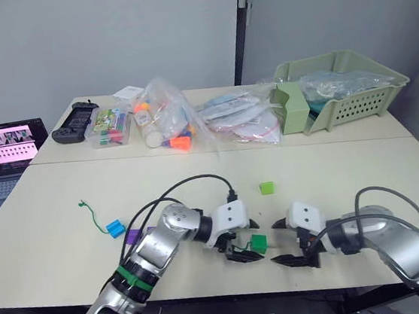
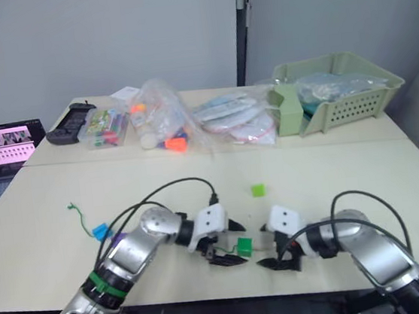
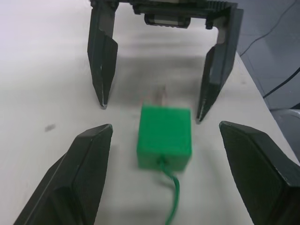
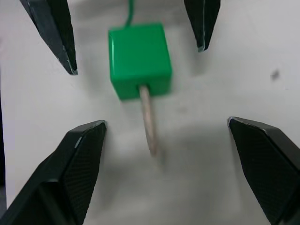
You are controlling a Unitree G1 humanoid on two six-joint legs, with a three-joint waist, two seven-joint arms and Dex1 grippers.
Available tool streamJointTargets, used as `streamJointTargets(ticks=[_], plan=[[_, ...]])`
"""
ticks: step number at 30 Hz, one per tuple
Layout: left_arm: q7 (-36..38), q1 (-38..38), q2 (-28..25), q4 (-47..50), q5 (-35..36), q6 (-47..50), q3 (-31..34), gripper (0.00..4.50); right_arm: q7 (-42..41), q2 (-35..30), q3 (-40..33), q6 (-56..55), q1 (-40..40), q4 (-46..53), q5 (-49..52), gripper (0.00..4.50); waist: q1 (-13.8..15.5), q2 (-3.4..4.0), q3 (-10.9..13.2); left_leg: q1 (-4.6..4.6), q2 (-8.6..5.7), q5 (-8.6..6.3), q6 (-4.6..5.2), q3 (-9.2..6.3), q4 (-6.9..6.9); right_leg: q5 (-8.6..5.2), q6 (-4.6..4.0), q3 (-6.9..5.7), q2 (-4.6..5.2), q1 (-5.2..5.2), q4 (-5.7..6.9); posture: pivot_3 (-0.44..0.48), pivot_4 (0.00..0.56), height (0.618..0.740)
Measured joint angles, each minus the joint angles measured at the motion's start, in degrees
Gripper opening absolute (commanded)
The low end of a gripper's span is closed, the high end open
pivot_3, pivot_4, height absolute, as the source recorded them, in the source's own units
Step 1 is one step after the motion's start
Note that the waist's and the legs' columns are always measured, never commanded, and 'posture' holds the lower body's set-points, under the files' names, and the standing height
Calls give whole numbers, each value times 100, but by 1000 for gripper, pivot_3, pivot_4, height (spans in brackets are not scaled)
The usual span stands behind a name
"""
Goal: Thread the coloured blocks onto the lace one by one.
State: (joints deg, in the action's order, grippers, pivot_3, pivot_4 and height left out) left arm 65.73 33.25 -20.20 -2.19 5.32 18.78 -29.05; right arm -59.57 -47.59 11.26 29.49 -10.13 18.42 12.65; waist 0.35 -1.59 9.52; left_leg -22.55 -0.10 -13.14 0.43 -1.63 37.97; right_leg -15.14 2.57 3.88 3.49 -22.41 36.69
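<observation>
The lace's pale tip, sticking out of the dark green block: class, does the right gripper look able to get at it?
Probably yes. The pale tip juts bare from the dark green block toward the open right gripper, with only bare table between.

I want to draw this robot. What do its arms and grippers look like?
Both arms are shiny silver tubes with a white block at each wrist. The left arm has a green band, and black cables loop over it. The left gripper and right gripper each have two pointed black fingers.
</observation>
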Motion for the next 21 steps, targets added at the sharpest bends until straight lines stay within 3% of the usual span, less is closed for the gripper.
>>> streamJointTargets(ticks=[3,11,16,21], plan=[[-37,15,58,-165,-96,-117,-81,3838,12,-9,-55,0,60,26,1,4487,-71,0,0,-3,4,0,1,-3,-2,0,-1,1,-5,-8,7,0,150,740],[4,15,37,-373,-187,-159,-104,1332,81,16,-57,3,59,26,-1,4500,-103,0,0,-5,2,0,1,-6,-2,0,0,1,-2,-8,6,0,150,740],[23,15,36,-372,-185,-168,-104,1197,98,109,-48,2,34,20,-6,4500,-105,0,0,-5,2,0,1,-8,-2,0,-1,1,-2,-8,6,0,150,740],[58,15,38,-355,-172,-168,-104,1197,93,231,29,-1,-71,13,-15,2967,-105,0,0,-5,2,0,1,-9,-2,0,-1,1,-2,-9,7,0,150,740]])
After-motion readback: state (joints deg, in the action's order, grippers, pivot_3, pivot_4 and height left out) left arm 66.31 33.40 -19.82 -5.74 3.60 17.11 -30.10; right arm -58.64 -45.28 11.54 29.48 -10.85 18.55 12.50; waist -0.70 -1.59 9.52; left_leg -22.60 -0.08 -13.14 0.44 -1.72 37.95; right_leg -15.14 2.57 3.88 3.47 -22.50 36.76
